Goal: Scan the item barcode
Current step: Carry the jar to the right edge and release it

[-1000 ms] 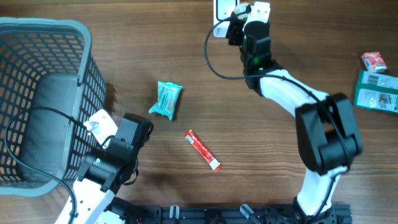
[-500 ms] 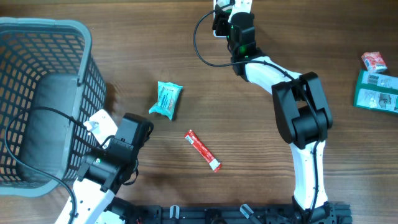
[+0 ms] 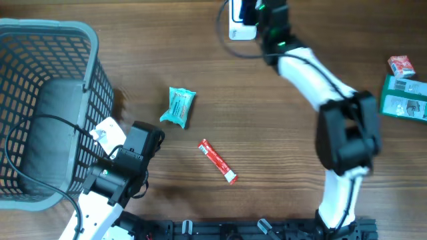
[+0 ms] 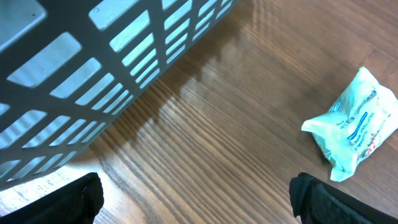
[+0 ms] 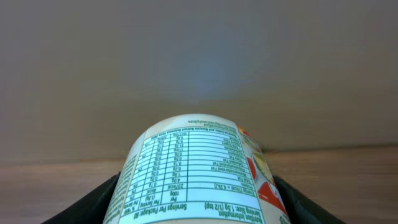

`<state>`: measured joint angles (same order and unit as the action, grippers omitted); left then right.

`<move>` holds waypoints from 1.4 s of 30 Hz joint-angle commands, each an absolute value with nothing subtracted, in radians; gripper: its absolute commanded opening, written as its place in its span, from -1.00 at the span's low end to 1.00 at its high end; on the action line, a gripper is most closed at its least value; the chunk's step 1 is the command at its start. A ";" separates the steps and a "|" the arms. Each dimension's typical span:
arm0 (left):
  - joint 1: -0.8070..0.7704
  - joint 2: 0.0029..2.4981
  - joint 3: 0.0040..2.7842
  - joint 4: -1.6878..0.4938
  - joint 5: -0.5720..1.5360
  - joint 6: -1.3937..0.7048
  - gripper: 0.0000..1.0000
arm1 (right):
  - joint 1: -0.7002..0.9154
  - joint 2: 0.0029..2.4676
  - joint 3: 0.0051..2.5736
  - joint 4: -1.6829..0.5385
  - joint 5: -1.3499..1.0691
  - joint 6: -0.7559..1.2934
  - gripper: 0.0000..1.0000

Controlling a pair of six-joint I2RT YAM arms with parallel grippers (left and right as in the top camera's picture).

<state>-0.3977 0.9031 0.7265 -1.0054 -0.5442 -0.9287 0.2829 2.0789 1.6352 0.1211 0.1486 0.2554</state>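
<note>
White can, teal packet: one each

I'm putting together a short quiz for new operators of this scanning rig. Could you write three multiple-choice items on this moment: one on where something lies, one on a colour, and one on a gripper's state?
1. Where does the teal packet lie?
A. on the table, outside the basket
B. inside the basket
C. leaning upright against the basket wall

2. What colour is the stick packet?
A. blue
B. red
C. yellow

3. What state is the right gripper in?
A. open and empty
B. shut with nothing in it
C. shut on a labelled container

Answers:
1 A: the overhead view shows it flat on the wood, clear of the basket.
2 B: its wrapper is red with white ends.
3 C: the right wrist view shows the fingers on both sides of the container.
</note>
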 commanded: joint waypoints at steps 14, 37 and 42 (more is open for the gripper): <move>-0.393 0.897 0.723 -1.006 -0.547 -0.920 1.00 | -0.261 2.048 1.662 -0.620 0.132 0.345 0.07; -0.393 0.897 0.723 -1.006 -0.547 -0.920 1.00 | -0.451 1.854 1.676 -0.696 0.037 0.592 0.99; -0.393 0.897 0.723 -1.006 -0.547 -0.920 1.00 | -0.440 1.647 1.676 -0.822 -0.130 0.780 0.99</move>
